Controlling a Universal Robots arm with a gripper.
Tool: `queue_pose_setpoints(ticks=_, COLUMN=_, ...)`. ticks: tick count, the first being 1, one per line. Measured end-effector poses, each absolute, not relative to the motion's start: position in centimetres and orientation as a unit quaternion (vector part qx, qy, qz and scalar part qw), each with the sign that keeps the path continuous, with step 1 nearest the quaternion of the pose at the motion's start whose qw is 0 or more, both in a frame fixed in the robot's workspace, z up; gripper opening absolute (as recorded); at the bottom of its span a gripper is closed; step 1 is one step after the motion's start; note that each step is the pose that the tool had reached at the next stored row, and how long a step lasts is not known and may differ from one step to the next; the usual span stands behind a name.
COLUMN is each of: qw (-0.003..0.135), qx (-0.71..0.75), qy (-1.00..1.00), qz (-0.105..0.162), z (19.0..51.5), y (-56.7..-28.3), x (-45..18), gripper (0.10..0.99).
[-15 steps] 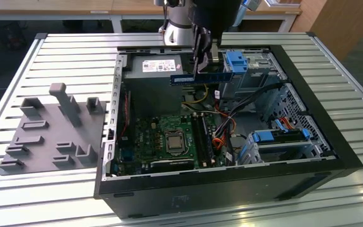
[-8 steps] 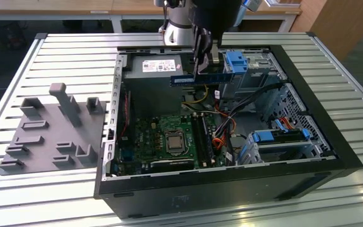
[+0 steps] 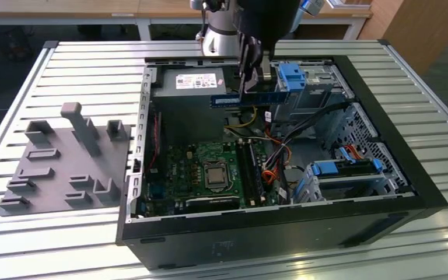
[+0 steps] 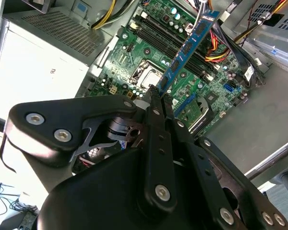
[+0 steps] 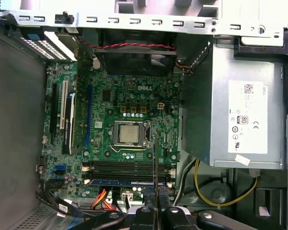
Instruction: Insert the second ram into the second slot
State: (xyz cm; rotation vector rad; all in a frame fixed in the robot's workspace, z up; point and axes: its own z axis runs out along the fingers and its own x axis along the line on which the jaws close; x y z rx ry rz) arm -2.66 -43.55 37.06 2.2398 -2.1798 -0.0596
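My gripper point(image 3: 249, 96) hangs over the open computer case point(image 3: 286, 233), shut on the second ram point(image 3: 240, 100), a thin blue strip held level above the motherboard point(image 3: 200, 169). In the second wrist view the fingertips point(image 4: 153, 98) pinch the middle of the second ram point(image 4: 187, 48), which reaches out over the board. In the first wrist view the second ram point(image 5: 154, 163) shows edge-on as a thin line above my gripper point(image 5: 155, 208). It crosses the long dark memory slots point(image 5: 125, 167) beside the processor socket point(image 5: 128, 134). One slot carries a blue strip point(image 5: 115, 182).
A silver power supply point(image 5: 240, 105) sits beside the board. Blue drive-bay latches point(image 3: 290, 76) and orange and black cables point(image 3: 275, 169) crowd the case at the exterior view's right. A grey fixture plate point(image 3: 60, 163) lies on the slatted table point(image 3: 91, 70).
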Motion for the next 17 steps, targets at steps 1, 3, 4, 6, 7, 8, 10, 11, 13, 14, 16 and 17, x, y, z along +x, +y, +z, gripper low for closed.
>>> queue_pose_setpoints(ticks=1, qw=0.008, qx=0.716, qy=-0.697, qz=-0.019, z=37.06, y=-43.58, x=-2.66, gripper=0.137)
queue_pose_setpoints(ticks=3, qw=0.008, qx=0.716, qy=-0.697, qz=-0.019, z=37.05, y=-43.65, x=-2.66, gripper=0.137)
queue_pose_setpoints(ticks=4, qw=0.008, qx=0.716, qy=-0.697, qz=-0.019, z=37.05, y=-43.67, x=-2.66, gripper=0.137)
queue_pose_setpoints(ticks=6, qw=0.008, qx=0.716, qy=-0.697, qz=-0.019, z=37.06, y=-43.68, x=-2.66, gripper=0.137)
queue_pose_setpoints(ticks=7, qw=0.008, qx=0.716, qy=-0.698, qz=-0.019, z=37.06, y=-43.68, x=-2.66, gripper=0.137)
queue_pose_setpoints(ticks=8, qw=0.008, qx=0.715, qy=-0.699, qz=-0.019, z=37.06, y=-43.69, x=-2.66, gripper=0.137)
queue_pose_setpoints(ticks=10, qw=0.008, qx=0.713, qy=-0.701, qz=-0.019, z=37.06, y=-43.69, x=-2.66, gripper=0.137)
queue_pose_setpoints(ticks=11, qw=0.008, qx=0.712, qy=-0.702, qz=-0.019, z=37.06, y=-43.69, x=-2.66, gripper=0.137)
queue_pose_setpoints(ticks=13, qw=0.008, qx=0.71, qy=-0.704, qz=-0.019, z=37.06, y=-43.69, x=-2.66, gripper=0.137)
queue_pose_setpoints(ticks=14, qw=0.008, qx=0.709, qy=-0.705, qz=-0.019, z=37.06, y=-43.69, x=-2.66, gripper=0.137)
queue_pose_setpoints(ticks=16, qw=0.008, qx=0.707, qy=-0.707, qz=-0.019, z=37.06, y=-43.69, x=-2.66, gripper=0.137)
queue_pose_setpoints(ticks=17, qw=0.008, qx=0.706, qy=-0.708, qz=-0.019, z=37.06, y=-43.69, x=-2.66, gripper=0.137)
